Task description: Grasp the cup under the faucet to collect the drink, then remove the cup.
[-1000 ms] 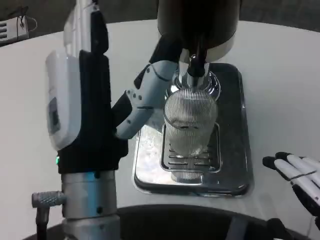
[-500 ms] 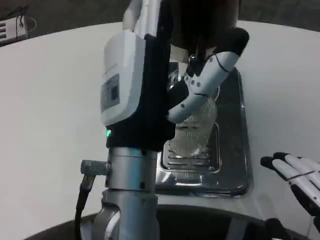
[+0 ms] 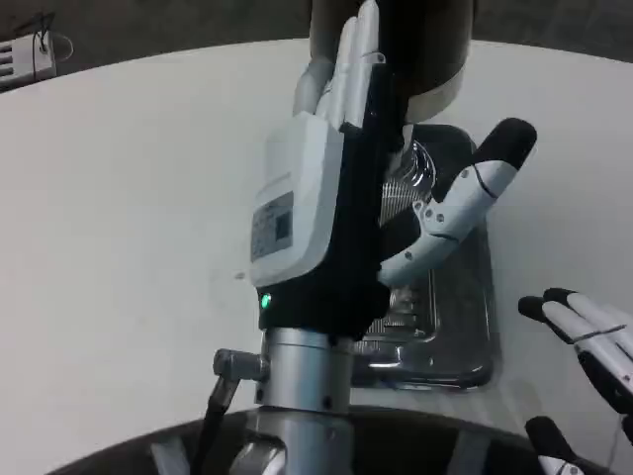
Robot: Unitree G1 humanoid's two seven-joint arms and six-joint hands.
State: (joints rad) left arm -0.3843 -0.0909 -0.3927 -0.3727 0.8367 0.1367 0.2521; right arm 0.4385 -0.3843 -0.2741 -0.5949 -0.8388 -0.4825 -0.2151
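From my seat the cup (image 3: 398,193) is mostly hidden: only a sliver of ribbed clear glass shows past the right edge of my left hand (image 3: 326,218), standing on the metal tray (image 3: 475,336) under the faucet (image 3: 396,109). I cannot make out its rim, its base or whether anything is in it. The faucet itself is largely covered too; I see just a dark bit of it below the dispenser (image 3: 435,49), the dark drum with a pale lower rim, which is cut off by the top of the frame.

My left hand stands upright in front of the cup, white back toward the camera, fingers pointing up across the dispenser and the thumb stuck out to the right over the tray. Whether it touches the cup I cannot tell, but it is open, not gripping.

The tray's slotted grate (image 3: 410,307) peeks out just right of the left wrist. Well to the right of the tray, my right hand (image 3: 593,341) lies over the white counter (image 3: 129,198), fingers spread and holding nothing, partly cut off by the frame edge.
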